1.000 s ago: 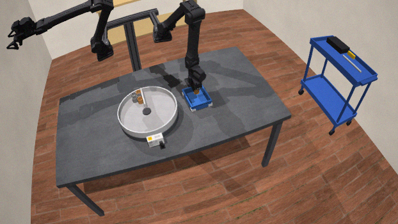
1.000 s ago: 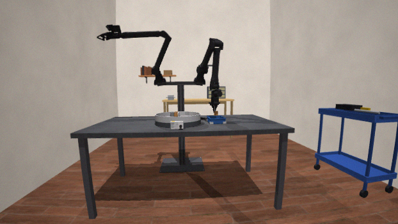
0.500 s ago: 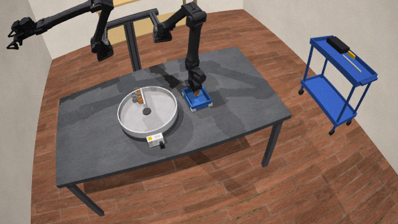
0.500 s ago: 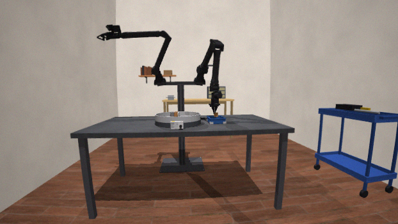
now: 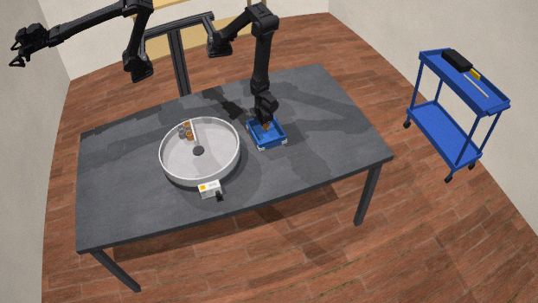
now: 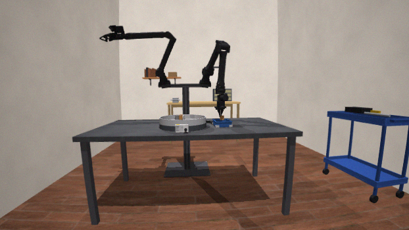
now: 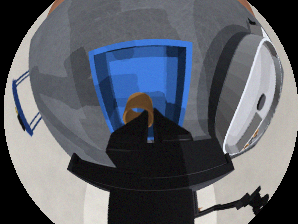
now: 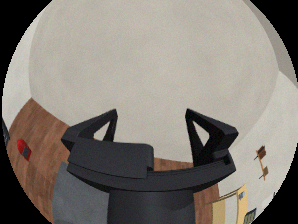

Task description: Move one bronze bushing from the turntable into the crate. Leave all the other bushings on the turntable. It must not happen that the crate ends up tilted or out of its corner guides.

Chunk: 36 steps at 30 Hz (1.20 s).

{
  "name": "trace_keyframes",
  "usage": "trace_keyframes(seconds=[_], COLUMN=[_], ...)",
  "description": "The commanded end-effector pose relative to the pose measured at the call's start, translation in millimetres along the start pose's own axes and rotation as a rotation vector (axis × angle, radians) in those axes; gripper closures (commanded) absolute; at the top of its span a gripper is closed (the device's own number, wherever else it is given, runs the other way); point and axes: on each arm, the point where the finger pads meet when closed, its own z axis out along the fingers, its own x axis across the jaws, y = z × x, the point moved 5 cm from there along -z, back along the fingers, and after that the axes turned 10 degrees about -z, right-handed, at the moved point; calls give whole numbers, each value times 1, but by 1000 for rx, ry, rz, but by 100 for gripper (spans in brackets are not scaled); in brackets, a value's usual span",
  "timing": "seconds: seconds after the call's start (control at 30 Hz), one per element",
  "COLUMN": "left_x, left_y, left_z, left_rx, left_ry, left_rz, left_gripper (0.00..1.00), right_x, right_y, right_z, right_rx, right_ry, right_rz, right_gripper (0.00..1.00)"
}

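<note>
My left gripper (image 5: 265,122) (image 6: 221,116) (image 7: 150,112) is shut on the wall of a bronze bushing (image 5: 266,126) (image 6: 222,117) (image 7: 131,98). It points down over the blue crate (image 5: 272,143) (image 6: 222,124) (image 7: 140,43), with the bushing at about rim height. The crate looks level, with white corner guides (image 5: 284,141) at its corners. The turntable (image 5: 218,157) (image 6: 197,122) (image 7: 242,103) stands beside the crate. Bronze bushings (image 5: 189,136) and grey ones (image 5: 182,132) stand grouped on it by a divider. My right gripper (image 5: 13,55) (image 6: 100,37) (image 8: 151,112) is open and empty, high up and away from the table.
A white control box (image 5: 209,190) (image 6: 181,128) sits at the turntable's front edge. The turntable's raised rim is close to the crate. A blue cart (image 5: 482,100) (image 6: 368,116) stands off to the right of the table (image 5: 329,130).
</note>
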Motion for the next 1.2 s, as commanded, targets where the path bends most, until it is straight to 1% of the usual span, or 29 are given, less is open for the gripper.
trace_keyframes(seconds=[0.0,0.43,1.17], left_x=[-2,-2,-4], left_y=[0,0,-1], left_z=[-3,-2,27], left_rx=[-5,-4,-4], left_ry=[-1,-2,-2], left_rz=[6,6,0], left_gripper=[100,100,100], right_x=[-12,-12,-12], right_y=[7,7,7], right_z=[-6,-6,-6], right_rx=[-10,-10,-10], right_ry=[-29,-29,-29], right_rz=[16,16,16], right_gripper=[0,0,0])
